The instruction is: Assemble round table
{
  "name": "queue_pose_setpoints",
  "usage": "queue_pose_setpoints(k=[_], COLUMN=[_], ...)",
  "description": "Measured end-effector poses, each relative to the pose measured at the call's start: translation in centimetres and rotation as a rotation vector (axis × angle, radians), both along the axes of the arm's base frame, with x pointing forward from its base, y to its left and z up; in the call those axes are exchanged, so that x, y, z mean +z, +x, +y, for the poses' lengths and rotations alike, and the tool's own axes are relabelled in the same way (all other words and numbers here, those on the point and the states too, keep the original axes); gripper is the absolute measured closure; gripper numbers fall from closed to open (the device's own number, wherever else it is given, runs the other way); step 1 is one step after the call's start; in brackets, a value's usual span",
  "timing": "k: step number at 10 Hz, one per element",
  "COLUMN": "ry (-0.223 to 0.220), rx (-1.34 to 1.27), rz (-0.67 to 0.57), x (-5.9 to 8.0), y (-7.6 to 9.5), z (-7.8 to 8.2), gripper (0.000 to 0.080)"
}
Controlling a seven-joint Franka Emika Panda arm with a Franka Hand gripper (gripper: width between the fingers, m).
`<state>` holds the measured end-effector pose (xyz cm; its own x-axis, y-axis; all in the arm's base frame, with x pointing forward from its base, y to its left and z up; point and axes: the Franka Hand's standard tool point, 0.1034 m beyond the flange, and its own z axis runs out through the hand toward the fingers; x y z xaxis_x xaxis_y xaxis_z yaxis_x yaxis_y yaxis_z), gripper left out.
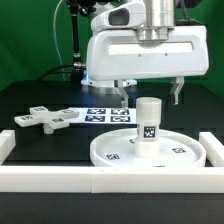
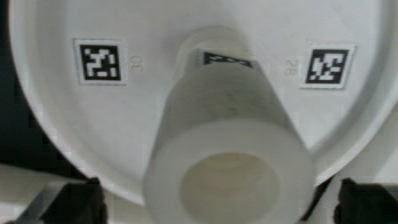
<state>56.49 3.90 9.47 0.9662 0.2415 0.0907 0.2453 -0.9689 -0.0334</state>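
The large round disc (image 1: 175, 155) lies flat on the table against the front wall. The short cylindrical leg (image 1: 148, 122) stands upright at its centre, a tag on its side. My gripper (image 1: 149, 97) hangs straight above the leg, open and empty. Its fingers (image 1: 120, 93) are spread to either side, with their tips about level with the leg's top and not touching it. In the wrist view I look down the leg (image 2: 222, 150) onto the disc (image 2: 107, 120), and my gripper (image 2: 219, 207) shows as dark fingertips (image 2: 68, 205) at both corners. The cross-shaped foot piece (image 1: 40, 119) lies flat at the exterior view's left.
The marker board (image 1: 98, 113) lies behind the disc. A white straight-walled rim (image 1: 110, 180) runs along the front and up both sides of the black table. A green backdrop stands behind the arm.
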Motion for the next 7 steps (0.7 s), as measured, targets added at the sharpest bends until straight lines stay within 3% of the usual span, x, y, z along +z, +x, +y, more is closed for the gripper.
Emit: queue_pose_setpoints(k=[3, 7], ry=[0.006, 0.001], rx=[0.028, 0.075], rz=[0.134, 0.082], x=[-0.1, -0.7], y=[-0.1, 0.7], z=[0.4, -0.8], gripper=[0.0150, 0.0150])
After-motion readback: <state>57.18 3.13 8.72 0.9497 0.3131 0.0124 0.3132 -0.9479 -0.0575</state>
